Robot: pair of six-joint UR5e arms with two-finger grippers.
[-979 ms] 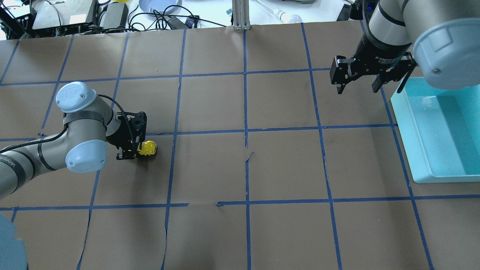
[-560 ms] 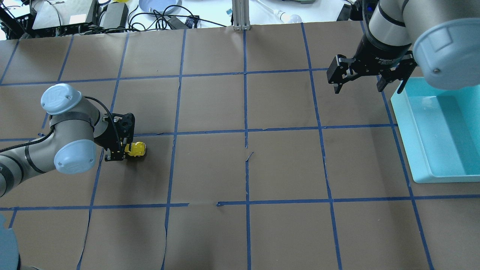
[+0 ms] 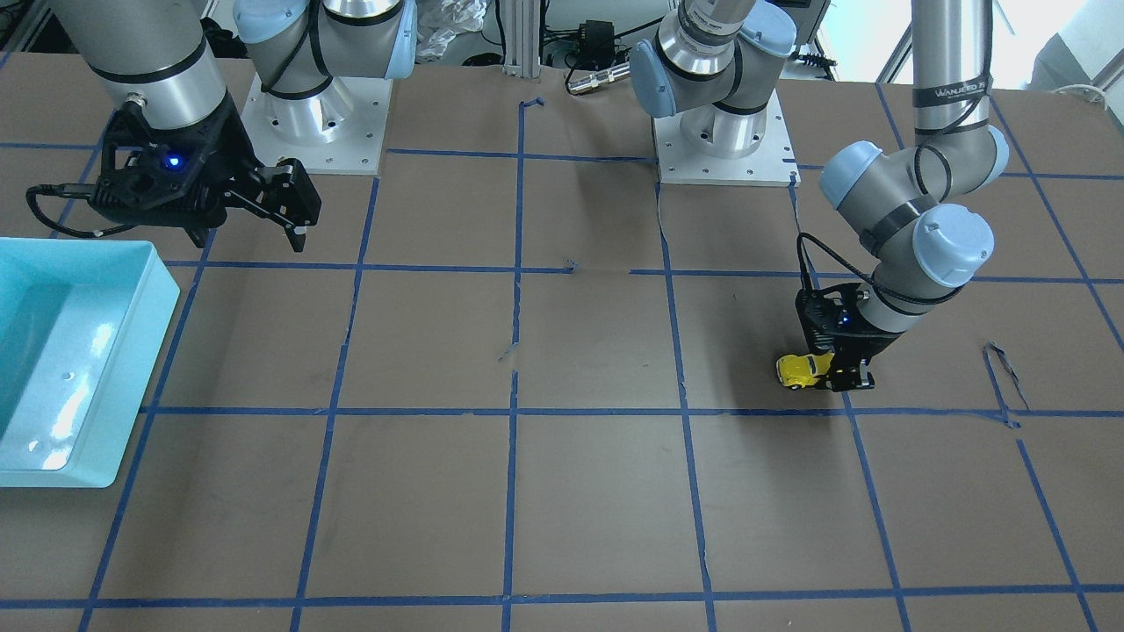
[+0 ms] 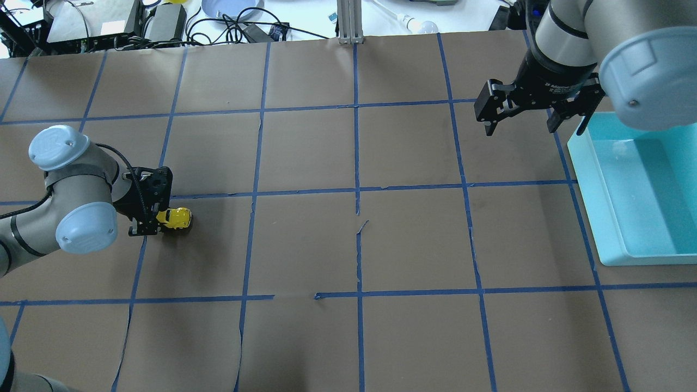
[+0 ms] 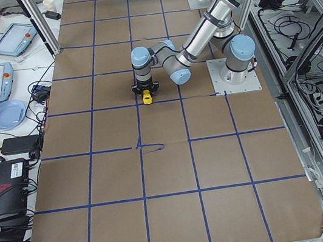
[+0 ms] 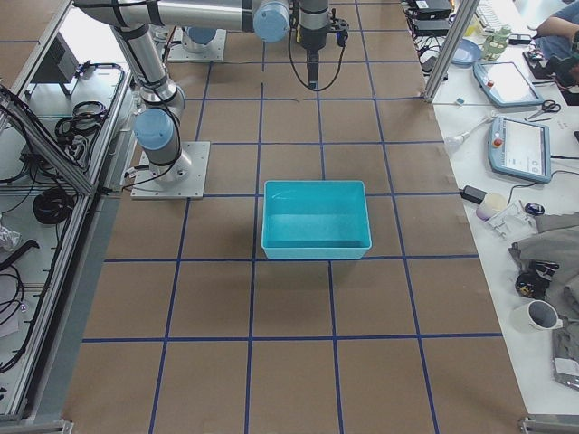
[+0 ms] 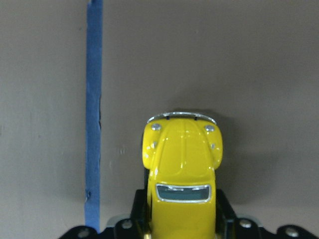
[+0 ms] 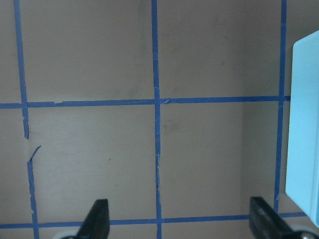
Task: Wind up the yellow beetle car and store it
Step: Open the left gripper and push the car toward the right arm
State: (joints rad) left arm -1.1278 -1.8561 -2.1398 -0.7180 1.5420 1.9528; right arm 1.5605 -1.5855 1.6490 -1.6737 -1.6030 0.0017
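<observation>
Left end effector pinches the yellow beetle car on the tabletop. Right end effector hangs spread beside the teal bin.

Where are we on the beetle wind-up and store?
Done: the left gripper is shut on the yellow beetle car. In hand: what looks like the wind-up pull. The car, low on the table paper, has slid towards the robot's left over the last second. Left: getting the car across to the teal bin, where the right gripper hangs open.
</observation>
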